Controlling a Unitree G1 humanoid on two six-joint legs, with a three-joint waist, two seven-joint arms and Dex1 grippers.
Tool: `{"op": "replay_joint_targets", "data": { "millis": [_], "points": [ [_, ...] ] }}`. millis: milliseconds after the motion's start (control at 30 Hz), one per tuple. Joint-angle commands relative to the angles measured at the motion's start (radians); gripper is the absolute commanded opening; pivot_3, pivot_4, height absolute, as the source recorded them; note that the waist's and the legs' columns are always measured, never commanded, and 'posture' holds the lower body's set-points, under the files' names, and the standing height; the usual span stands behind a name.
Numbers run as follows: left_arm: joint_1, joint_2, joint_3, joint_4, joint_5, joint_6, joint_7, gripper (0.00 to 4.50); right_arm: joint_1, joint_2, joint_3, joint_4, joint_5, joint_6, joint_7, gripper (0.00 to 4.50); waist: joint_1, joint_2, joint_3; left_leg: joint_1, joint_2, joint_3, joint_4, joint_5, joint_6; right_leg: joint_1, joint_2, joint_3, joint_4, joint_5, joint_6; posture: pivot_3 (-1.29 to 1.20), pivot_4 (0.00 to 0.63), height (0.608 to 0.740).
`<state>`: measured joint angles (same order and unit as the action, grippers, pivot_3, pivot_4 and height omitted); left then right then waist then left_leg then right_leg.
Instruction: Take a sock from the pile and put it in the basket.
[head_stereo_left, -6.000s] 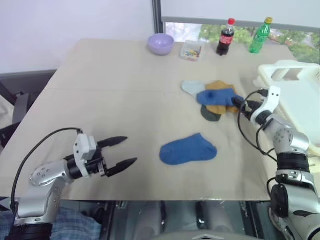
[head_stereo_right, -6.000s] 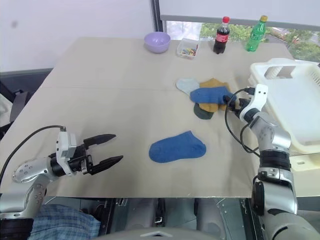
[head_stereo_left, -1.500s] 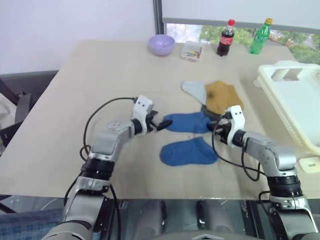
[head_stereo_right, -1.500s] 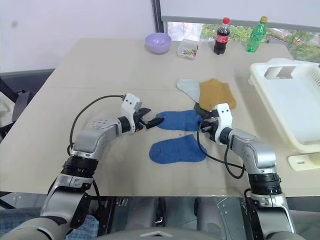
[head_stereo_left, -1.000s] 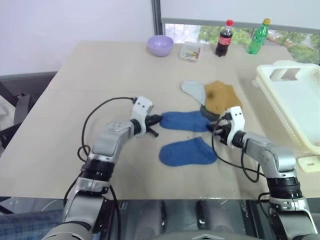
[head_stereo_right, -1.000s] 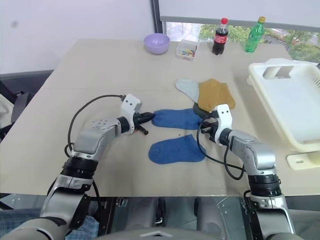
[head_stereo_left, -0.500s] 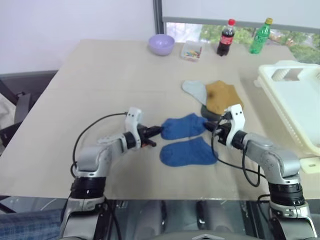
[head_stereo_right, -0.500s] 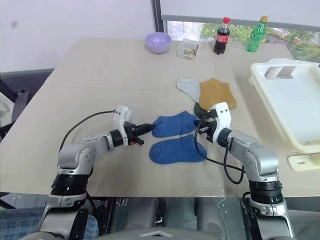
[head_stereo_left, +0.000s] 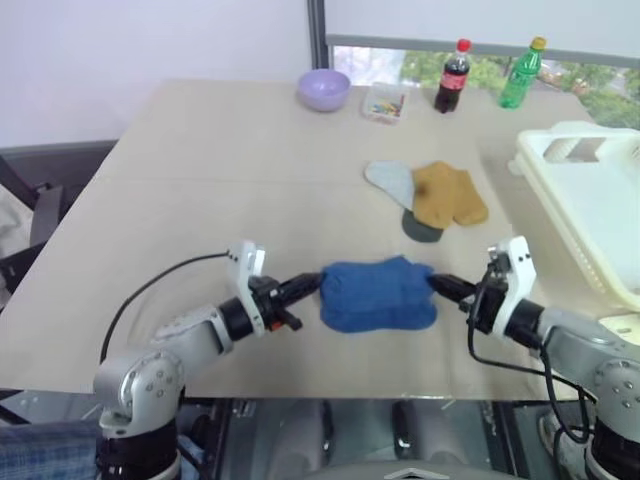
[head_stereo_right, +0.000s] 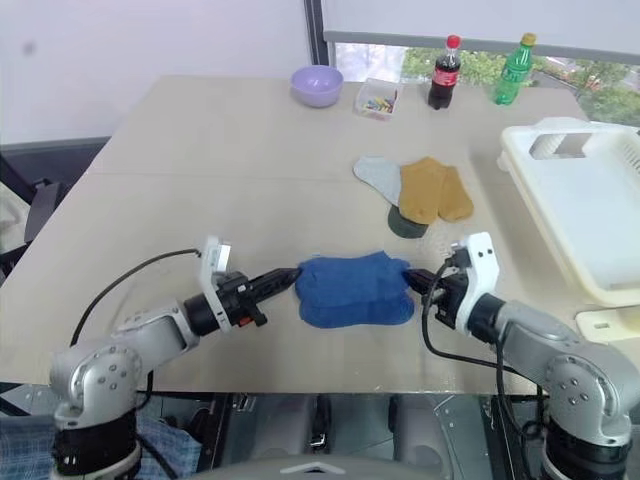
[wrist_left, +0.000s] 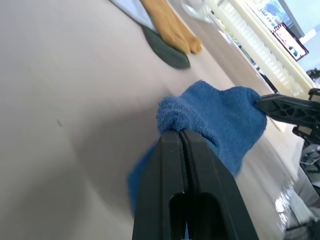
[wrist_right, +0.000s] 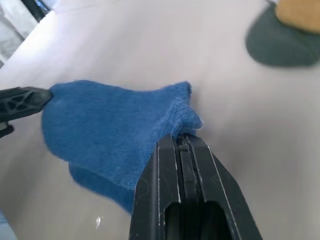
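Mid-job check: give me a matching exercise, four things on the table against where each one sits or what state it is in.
Things:
1. blue sock
2. basket
3. lilac bowl
4. mustard sock

Places or states:
a. far end of the table, beside the clear tray
b. pinched at both ends, by the left end effector and the right end effector
c. lying in the pile mid-table
d. at the table's right edge

Pairs: 1-b, 2-d, 3-a, 4-c
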<state>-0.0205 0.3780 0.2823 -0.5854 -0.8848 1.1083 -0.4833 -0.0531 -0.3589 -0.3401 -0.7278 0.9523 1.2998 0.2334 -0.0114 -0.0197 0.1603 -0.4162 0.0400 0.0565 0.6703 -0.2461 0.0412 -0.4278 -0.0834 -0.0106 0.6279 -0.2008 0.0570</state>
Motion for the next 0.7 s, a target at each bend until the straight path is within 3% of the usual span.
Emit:
{"op": "replay_joint_targets", "data": {
  "millis": [33,367,700],
  "points": [
    [0.041,-0.003,0.006,-0.083,-0.037,-0.054,0.017,0.03,0.021,-0.01,-0.017,-0.033,0.035,-0.008,-0.035,0.0,0.0,0.0,0.0,0.0,0.0,0.0,0.0,0.0,0.0,0.0,0.0,0.0,0.0,0.0,0.0,0.0,0.15,0.73],
    [0.153,0.031,-0.094,-0.076,0.034,-0.153,0.028,0.03,0.079,-0.012,0.02,-0.044,0.084,-0.015,-0.119,0.0,0.001,0.0,0.0,-0.001,0.0,0.0,0.0,0.0,0.0,-0.001,-0.001,0.0,-0.001,0.0,0.0,0.0,0.15,0.73],
    [0.12,0.001,-0.127,-0.036,0.058,-0.235,0.047,0.03,0.118,-0.061,0.02,-0.032,0.101,-0.026,-0.141,0.0,0.001,0.0,0.0,-0.001,0.0,0.0,0.0,0.0,0.0,-0.001,-0.001,0.0,-0.001,-0.001,0.001,0.0,0.15,0.73]
  ]
}}
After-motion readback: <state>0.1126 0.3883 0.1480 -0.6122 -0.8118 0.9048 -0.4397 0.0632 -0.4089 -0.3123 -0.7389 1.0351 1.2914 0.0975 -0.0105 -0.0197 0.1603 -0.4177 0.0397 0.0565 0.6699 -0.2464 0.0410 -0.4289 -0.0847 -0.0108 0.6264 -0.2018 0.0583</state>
